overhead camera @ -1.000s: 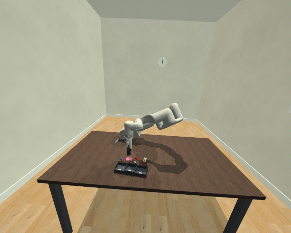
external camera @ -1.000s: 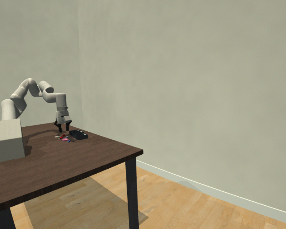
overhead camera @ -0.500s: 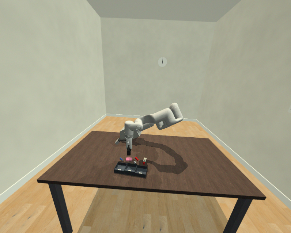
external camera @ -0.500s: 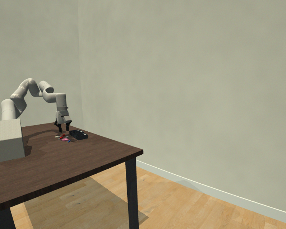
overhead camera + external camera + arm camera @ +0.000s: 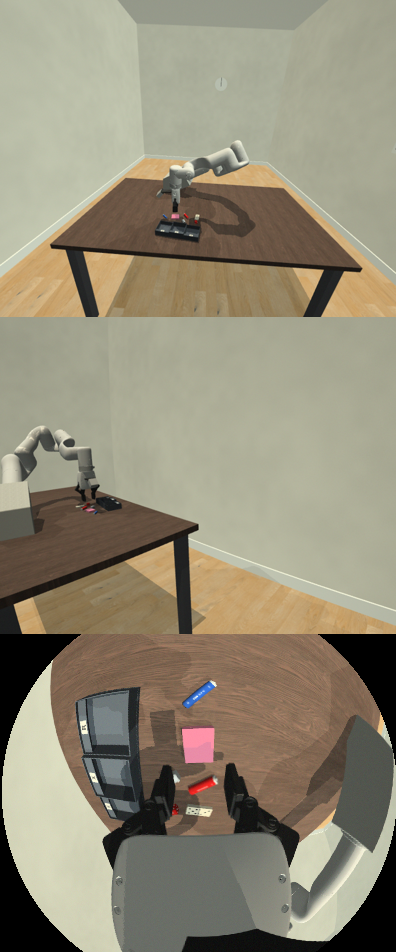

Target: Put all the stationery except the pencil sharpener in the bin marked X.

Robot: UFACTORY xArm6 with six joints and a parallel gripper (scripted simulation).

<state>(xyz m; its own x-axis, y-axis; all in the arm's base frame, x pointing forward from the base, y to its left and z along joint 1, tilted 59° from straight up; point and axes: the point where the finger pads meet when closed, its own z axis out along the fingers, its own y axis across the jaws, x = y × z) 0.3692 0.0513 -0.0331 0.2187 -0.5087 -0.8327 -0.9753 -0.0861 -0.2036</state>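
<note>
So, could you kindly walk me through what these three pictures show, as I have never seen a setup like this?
It is one white robot arm mounted at a brown table, seen from three cameras: one facing the table front, one from the side, one on the wrist looking down past the fingers. The gripper is open and holds nothing; it hangs above a row of small things: a blue pen-like stick, a pink pad, a red cylinder, a domino and a small red piece. Beside them stands a dark tray of three bins, with nothing visible inside.
</note>
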